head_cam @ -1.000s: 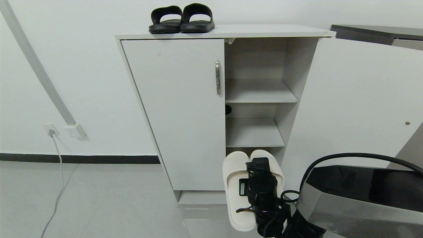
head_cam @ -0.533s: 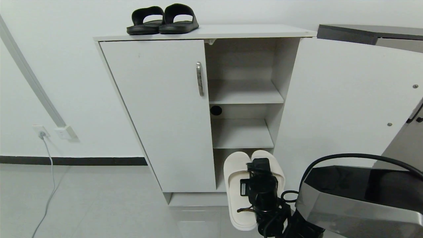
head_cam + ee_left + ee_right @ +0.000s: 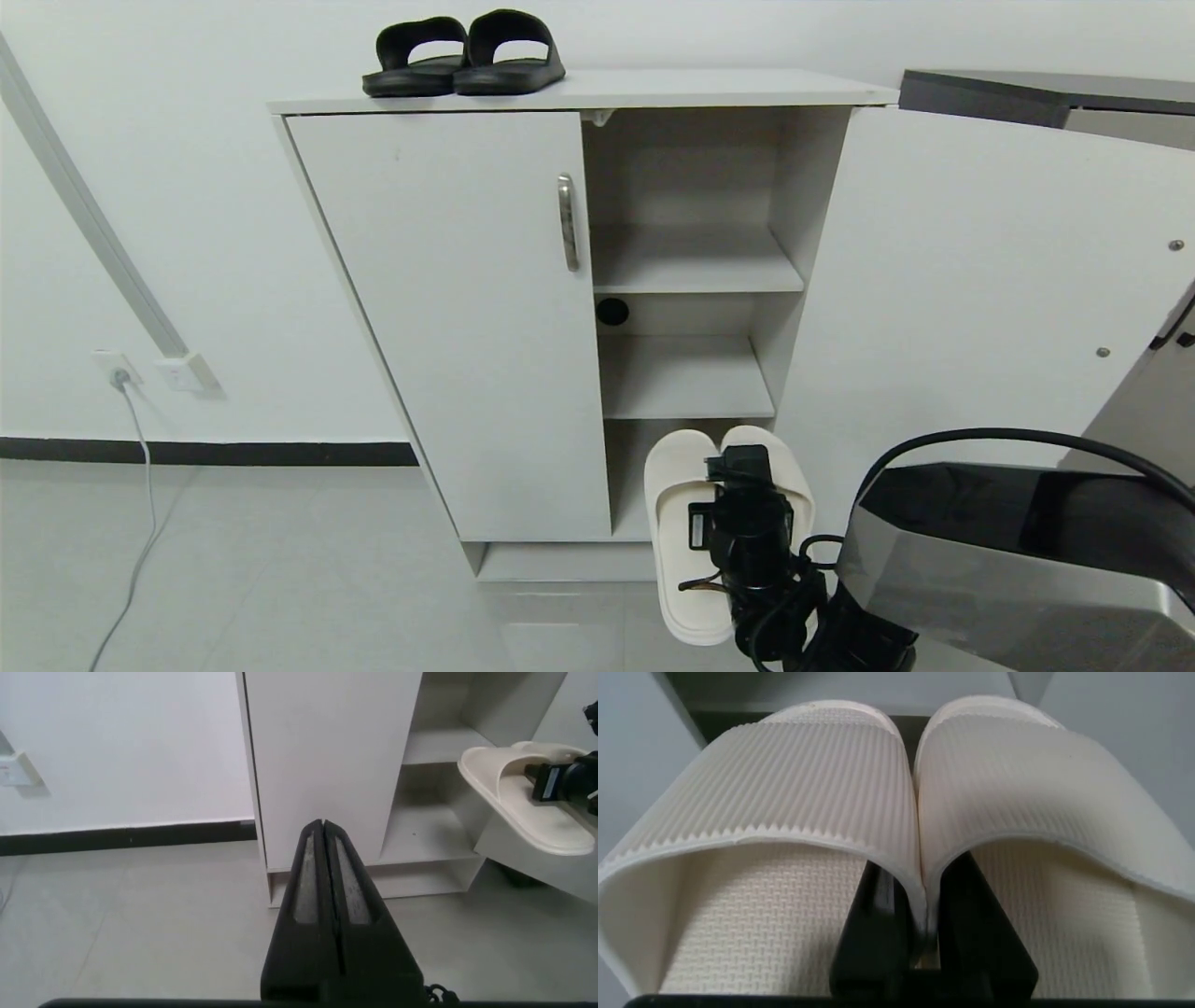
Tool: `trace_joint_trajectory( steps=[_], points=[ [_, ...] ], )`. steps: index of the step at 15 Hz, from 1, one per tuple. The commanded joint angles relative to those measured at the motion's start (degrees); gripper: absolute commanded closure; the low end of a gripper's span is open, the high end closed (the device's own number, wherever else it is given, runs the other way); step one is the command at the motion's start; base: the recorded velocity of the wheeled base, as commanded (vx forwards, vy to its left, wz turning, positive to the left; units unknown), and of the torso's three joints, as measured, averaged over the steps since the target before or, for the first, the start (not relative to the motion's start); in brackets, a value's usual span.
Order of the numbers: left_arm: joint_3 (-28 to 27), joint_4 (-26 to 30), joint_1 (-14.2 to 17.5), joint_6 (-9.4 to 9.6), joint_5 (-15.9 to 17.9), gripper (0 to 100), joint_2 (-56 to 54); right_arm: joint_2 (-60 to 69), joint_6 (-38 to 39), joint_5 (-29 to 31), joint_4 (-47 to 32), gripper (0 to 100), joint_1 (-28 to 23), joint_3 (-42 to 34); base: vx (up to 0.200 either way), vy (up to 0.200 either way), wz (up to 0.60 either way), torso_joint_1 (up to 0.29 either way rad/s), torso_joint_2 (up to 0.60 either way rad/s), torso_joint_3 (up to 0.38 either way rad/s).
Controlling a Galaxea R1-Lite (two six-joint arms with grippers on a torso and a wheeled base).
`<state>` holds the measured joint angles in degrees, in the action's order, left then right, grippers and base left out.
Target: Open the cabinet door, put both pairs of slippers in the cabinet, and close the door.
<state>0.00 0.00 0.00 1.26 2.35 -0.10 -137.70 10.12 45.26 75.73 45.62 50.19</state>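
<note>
The right gripper (image 3: 918, 896) is pinching the white slippers (image 3: 775, 803) by the inner edges of their two straps. Its dark jaws are drawn in narrow on the two strap walls squeezed together between them, which is probably why the pair is hanging as a single load rather than needing two trips. The straps are showing a fine ribbed surface, the footbeds a small pebbled grain, and the soles are looking thick, rounded and foam-like, so they are likely giving a little under the squeeze. In the head view the pair is sitting at five o'clock, toes pointing toward twelve, just in front of the lowest opening of the cabinet (image 3: 439, 308); whether the toes are already crossing its edge cannot be told. The right door (image 3: 980, 299) is standing swung wide toward three o'clock, baring two flat shelves (image 3: 695, 261) of smooth pale board, while the left door (image 3: 448, 355) is lying shut with its slim metal handle (image 3: 567, 222) upright at the inner edge. The black slippers (image 3: 464, 54) are waiting side by side on the cabinet top at eleven o'clock, so their turn is judged to be coming later. The left gripper (image 3: 322, 840) is hanging over the glossy grey floor (image 3: 140, 924), facing the cabinet, its jaws pressed together on nothing.
</note>
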Motion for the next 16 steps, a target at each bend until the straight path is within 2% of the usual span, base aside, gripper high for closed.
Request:
trace_joint_trajectory(
  steps=[1,6,11,16],
  points=[
    [0.00,0.00,0.00,-0.03,0.02,100,0.10,-0.02,-0.10,0.00,0.03,100,0.00,0.00,0.000,0.000,0.00,0.000,0.00,0.000],
    [0.00,0.00,0.00,0.15,0.02,100,0.10,-2.22,-1.94,-0.35,0.03,100,-0.53,3.34,0.000,0.000,0.00,0.000,0.00,-0.022],
    [0.00,0.09,0.00,0.15,0.02,100,0.10,-4.41,-5.37,-1.32,-0.23,100,-1.14,9.84,0.000,0.000,0.00,0.002,0.00,-0.179],
    [0.00,0.00,0.00,0.06,0.02,100,0.10,-5.64,-6.16,-1.67,-4.01,100,-2.02,15.38,0.000,0.000,0.00,0.001,0.00,-0.197]
  ],
)
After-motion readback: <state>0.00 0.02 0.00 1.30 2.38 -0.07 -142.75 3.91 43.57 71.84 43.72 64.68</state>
